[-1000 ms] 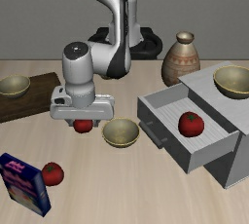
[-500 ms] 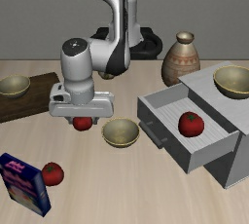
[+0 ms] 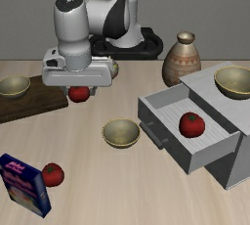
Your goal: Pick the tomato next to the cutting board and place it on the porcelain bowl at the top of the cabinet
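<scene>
One tomato (image 3: 79,95) hangs clamped between my fingers, my gripper (image 3: 78,91) closed on it from two sides and holding it off the table (image 3: 146,190). Beside it lies the near end of the dark cutting board (image 3: 29,104), which stretches away toward the exterior view's left and carries a small bowl (image 3: 14,86). Lower in that view and toward its right, a second bowl (image 3: 121,132) sits on the table. Farther toward the right stands the grey cabinet (image 3: 227,165), its drawer (image 3: 166,98) pulled open with a second tomato (image 3: 191,124) inside. The porcelain bowl (image 3: 233,82) rests on the cabinet top, well apart from my gripper. A ribbed vase (image 3: 183,60) stands behind the cabinet. Far below me, a third tomato (image 3: 52,175) touches a blue box (image 3: 23,182).
</scene>
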